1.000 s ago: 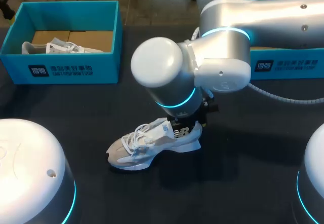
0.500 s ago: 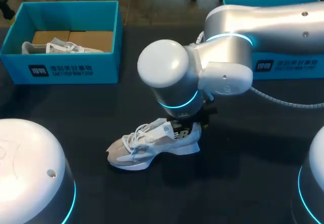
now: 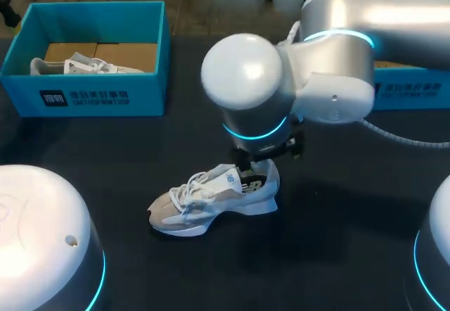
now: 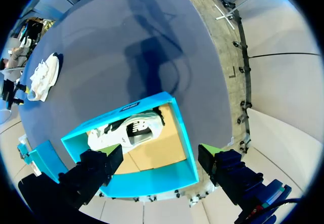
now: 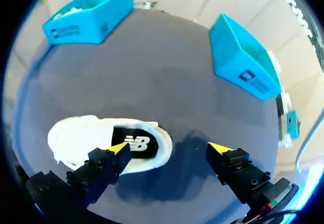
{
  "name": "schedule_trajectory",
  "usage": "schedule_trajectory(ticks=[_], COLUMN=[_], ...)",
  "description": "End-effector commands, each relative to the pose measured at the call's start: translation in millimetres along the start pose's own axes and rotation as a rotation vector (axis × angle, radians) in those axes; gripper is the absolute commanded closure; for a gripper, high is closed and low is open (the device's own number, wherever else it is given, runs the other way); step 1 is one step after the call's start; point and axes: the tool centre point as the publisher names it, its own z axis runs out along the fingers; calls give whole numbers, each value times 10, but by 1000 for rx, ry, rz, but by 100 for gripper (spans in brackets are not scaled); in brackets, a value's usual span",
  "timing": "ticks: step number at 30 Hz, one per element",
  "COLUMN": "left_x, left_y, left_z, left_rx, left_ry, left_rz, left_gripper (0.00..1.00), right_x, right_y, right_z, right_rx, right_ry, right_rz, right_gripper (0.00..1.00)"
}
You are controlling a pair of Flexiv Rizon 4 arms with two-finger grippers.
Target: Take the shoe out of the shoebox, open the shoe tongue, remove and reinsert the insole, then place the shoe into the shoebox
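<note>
Black worktop, cloth-covered. Shoes: 2. Blue boxes: 2. Arms: 2.

Shoe (image 3: 211,197), white and grey, stands on its sole near the middle of the worktop, outside both boxes. Toe toward the left edge, heel toward the right edge. Laces tied loosely, tongue tag showing.

Right arm (image 3: 337,65) comes in from the right edge and bends down over the heel. Right gripper (image 5: 169,149) hangs just above the heel with its fingers spread wide and nothing held. One yellow tip sits over the dark logo patch inside the shoe's opening, the other over bare worktop past the heel. Contact with the shoe: cannot tell.

Shoebox (image 3: 91,58) at the far left corner, open top, brown card floor. Second shoe (image 3: 77,65) lies inside, against its near wall.

Second box (image 5: 243,57) by the far right edge, largely behind the right arm in the head view; contents not visible.

Left arm (image 3: 42,233) shows as a white dome at the near left corner. Left gripper (image 4: 161,155) is high above the shoebox, fingers wide apart, empty.
</note>
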Motion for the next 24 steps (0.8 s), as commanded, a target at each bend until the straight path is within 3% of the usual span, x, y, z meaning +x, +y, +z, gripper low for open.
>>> schedule_trajectory(ticks=[1, 4, 11, 13, 16, 18, 24], left_x=[1, 1, 1, 1, 1, 1, 1], left_y=[-5, -5, -5, -5, -5, -5, -5], left_z=[-3, -3, -3, -3, -3, -3, -3], left_rx=[-1, -1, -1, -1, -1, -1, -1], left_ry=[1, 1, 1, 1, 1, 1, 1], left_rz=[1, 1, 1, 1, 1, 1, 1], left_gripper=[0, 0, 0, 0, 0, 0, 0], right_x=[-208, -138, -26, 25, 83, 149, 149], right_y=[-39, -60, -80, -109, -133, -181, -181], right_z=[-129, -144, -255, -308, -329, -322, -322], right_rx=[-45, -44, -130, -162, -155, -89, -89], right_ry=[122, 146, 311, 397, 453, 446, 446], right_rz=[-216, -435, -786, -961, -1104, -1209, -1209], right_gripper=[0, 0, 0, 0, 0, 0, 0])
